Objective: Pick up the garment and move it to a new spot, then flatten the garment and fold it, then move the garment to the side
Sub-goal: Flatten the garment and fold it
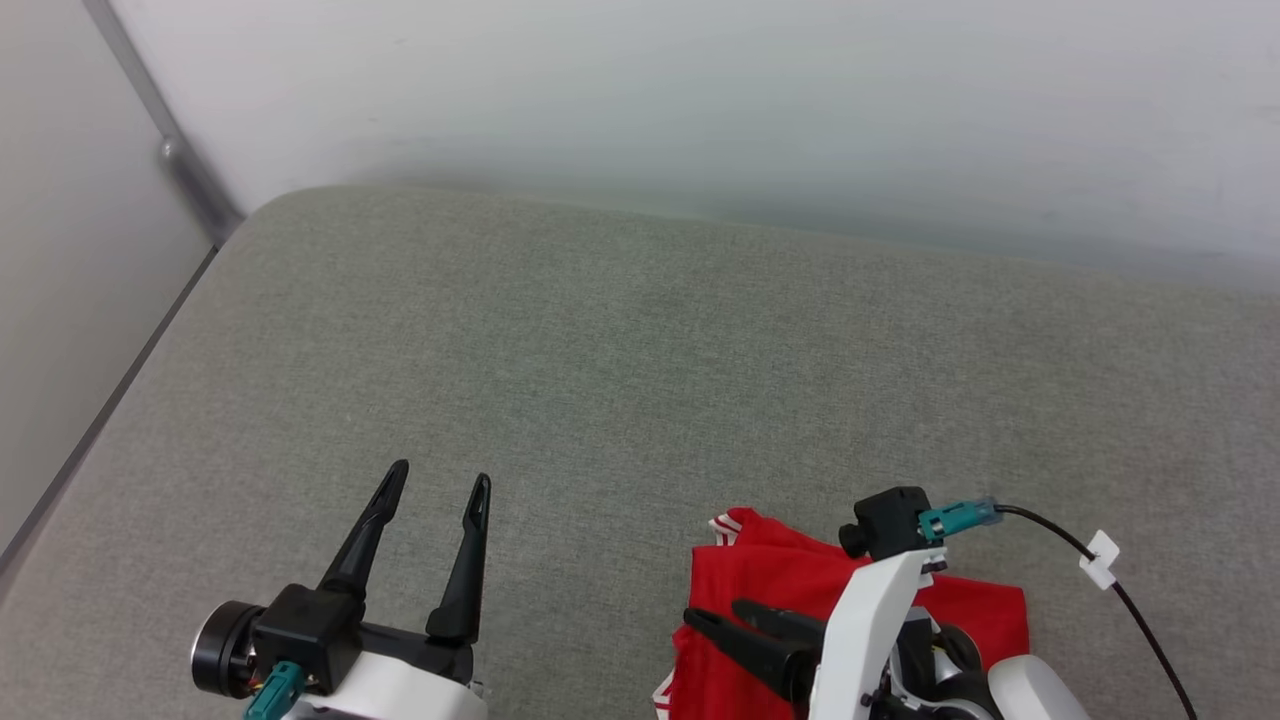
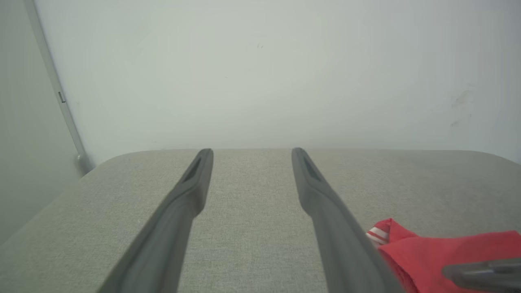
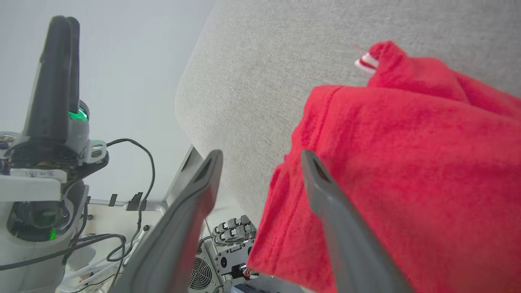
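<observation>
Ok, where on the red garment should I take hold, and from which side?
Probably the hemmed edge of the garment that faces the left tool. The cloth looks doubled there and hangs over the near rim of the grey padded surface, so a finger can get beneath it. The open right tool sits lined up over that edge; come in from that side, low.

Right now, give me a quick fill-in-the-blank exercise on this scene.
The garment on the grey surface is mainly ____ in colour.
The left end effector is holding ____.
The right end effector, at the garment's edge, has its jaws ____.
Missing words: red; nothing; open.
</observation>
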Controlling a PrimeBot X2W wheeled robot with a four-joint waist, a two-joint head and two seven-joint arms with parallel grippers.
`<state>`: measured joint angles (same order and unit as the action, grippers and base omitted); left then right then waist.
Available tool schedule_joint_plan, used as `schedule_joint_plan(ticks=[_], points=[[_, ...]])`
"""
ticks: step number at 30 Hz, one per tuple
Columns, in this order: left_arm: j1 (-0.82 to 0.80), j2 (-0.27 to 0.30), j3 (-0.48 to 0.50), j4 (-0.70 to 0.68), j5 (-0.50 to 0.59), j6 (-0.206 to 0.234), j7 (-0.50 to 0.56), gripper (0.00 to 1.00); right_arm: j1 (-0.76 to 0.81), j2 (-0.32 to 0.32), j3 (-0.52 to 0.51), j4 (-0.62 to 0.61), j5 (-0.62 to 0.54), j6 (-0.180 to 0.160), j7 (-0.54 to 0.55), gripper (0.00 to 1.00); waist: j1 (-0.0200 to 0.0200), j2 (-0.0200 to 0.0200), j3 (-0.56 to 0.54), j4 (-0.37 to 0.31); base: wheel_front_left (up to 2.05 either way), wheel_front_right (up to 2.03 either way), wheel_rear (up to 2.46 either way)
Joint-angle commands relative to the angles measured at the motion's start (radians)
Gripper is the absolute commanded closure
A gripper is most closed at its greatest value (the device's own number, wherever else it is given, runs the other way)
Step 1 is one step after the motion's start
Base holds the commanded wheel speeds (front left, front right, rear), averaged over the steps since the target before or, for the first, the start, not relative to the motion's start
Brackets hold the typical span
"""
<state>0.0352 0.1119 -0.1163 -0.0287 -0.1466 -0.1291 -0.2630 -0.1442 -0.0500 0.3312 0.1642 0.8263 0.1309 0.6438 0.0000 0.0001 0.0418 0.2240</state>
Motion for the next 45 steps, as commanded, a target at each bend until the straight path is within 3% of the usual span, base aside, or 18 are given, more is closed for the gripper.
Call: schedule_joint_plan(ticks=[1, 6, 11, 17, 20, 24, 33, 45], points=[[-0.001, 0.0, 0.003, 0.001, 0.001, -0.002, -0.002, 0.0, -0.015, -0.001, 0.011, -0.018, 0.005, 0.0, -0.003, 0.0, 0.0, -0.0001, -0.005, -0.009, 0.0, 0.0, 0.0], [-0.003, -0.005, 0.004, -0.005, 0.005, -0.002, -0.002, 0.0, -0.044, 0.0, -0.026, -0.056, -0.071, 0.0, -0.027, 0.0, 0.0, -0.0001, -0.012, -0.029, 0.0, 0.0, 0.0], [-0.002, -0.012, 0.008, -0.013, 0.004, -0.002, -0.002, 0.0, -0.087, -0.011, -0.106, -0.117, -0.322, 0.0, -0.089, 0.0, 0.0, -0.0001, -0.012, -0.056, 0.0, 0.0, 0.0], [-0.004, -0.023, 0.018, -0.02, -0.007, -0.002, -0.002, 0.0, -0.077, -0.136, -0.189, -0.178, -0.541, 0.0, -0.258, 0.0, 0.0, -0.0001, -0.014, -0.096, 0.0, 0.0, 0.0], [0.001, -0.026, 0.025, -0.023, -0.012, -0.002, -0.002, 0.0, -0.045, -0.194, -0.233, -0.192, -0.583, 0.0, -0.366, 0.0, 0.0, -0.0001, -0.018, -0.119, 0.0, 0.0, 0.0], [0.006, -0.032, 0.029, -0.025, -0.019, -0.002, -0.002, 0.0, 0.009, -0.224, -0.303, -0.222, -0.592, 0.0, -0.483, 0.0, 0.0, -0.0001, -0.018, -0.141, 0.0, 0.0, 0.0], [0.02, -0.038, 0.035, -0.03, -0.035, -0.002, -0.002, 0.0, 0.147, -0.174, -0.413, -0.329, -0.6, 0.0, -0.636, 0.0, 0.0, -0.0001, -0.017, -0.167, 0.0, 0.0, 0.0], [0.044, -0.04, 0.01, -0.025, -0.04, -0.002, -0.002, 0.0, 0.288, -0.055, -0.457, -0.384, -0.624, 0.0, -0.707, 0.0, 0.0, -0.0001, -0.022, -0.154, 0.0, 0.0, 0.0]])
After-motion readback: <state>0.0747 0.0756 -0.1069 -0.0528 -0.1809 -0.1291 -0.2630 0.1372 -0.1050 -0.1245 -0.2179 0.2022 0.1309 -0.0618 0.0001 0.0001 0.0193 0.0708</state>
